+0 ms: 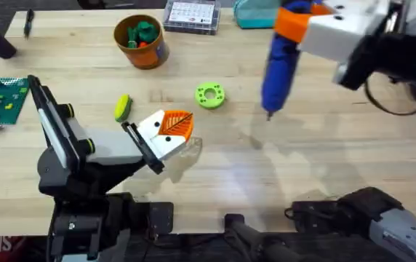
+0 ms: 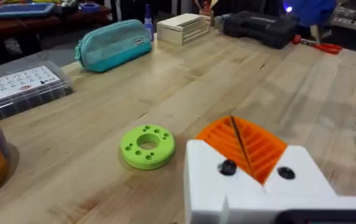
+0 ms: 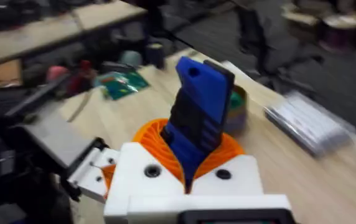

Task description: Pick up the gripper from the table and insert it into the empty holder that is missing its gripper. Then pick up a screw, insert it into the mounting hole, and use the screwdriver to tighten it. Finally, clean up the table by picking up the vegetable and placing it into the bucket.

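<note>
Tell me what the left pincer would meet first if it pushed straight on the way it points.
Probably nothing soon: the left pincer points past the green ring-shaped disc, which lies off to one side, over bare table toward the black case. Depth is uncertain.

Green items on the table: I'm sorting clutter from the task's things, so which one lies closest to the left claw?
The yellow-green vegetable, oblong and solid, lies just beyond the left claw. The green ring-shaped disc, with its centre hole, sits farther toward the screwdriver.

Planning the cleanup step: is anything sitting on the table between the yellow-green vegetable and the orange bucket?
Nothing visible does. The vegetable lies on bare wood below the bucket in the overhead view; the green ring sits off to the side.
</note>
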